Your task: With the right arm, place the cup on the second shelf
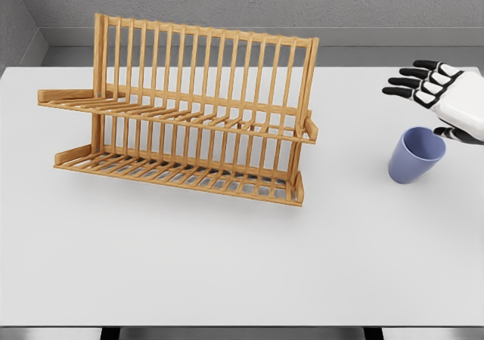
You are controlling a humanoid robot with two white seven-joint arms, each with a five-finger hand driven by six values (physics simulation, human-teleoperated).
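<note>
Right hand point(442, 98), fingers spread, hovers just above the blue cup point(414, 155), right of the wooden rack point(181, 113).

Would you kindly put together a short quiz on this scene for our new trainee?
1. True or false: the cup already sits on the rack.
2. Which side of the rack is the cup on? A) left B) right C) behind
3. Fill in: the right hand's fingers are ____ and hold nothing.

Key: 1 false, it stands on the table. 2 B. 3 open, spread just above the cup.
</note>
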